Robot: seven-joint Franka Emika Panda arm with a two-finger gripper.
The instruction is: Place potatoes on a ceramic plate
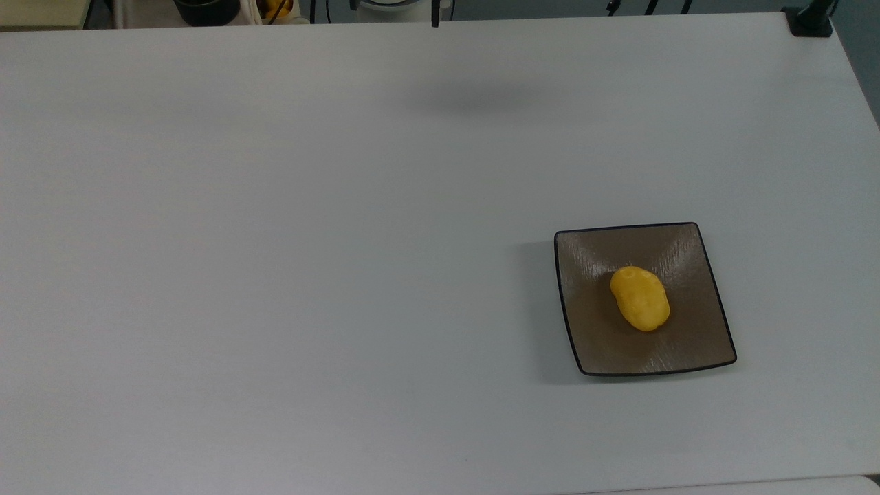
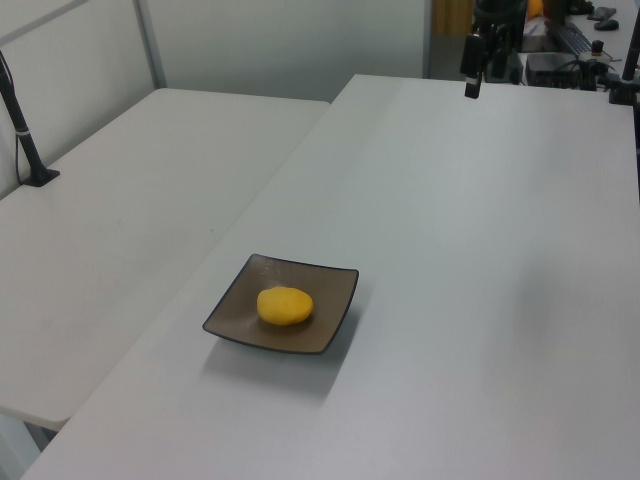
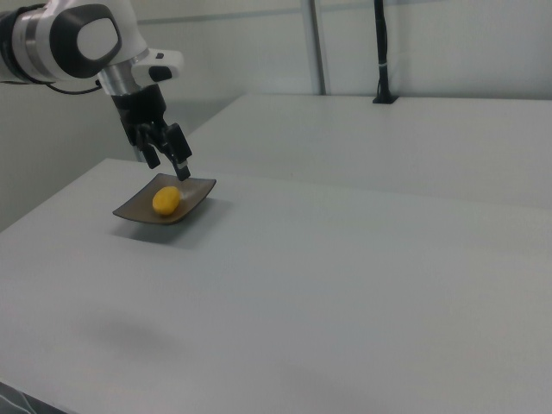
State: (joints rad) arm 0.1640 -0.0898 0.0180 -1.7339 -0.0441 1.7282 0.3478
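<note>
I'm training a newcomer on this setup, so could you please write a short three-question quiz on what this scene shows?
1. True or false: the potato lies on the ceramic plate.
2. The plate's shape is: A round, B square, C oval?
3. Fill in: the end effector is ___, with nothing between its fingers.
Key: 1 true; 2 B; 3 open.
</note>
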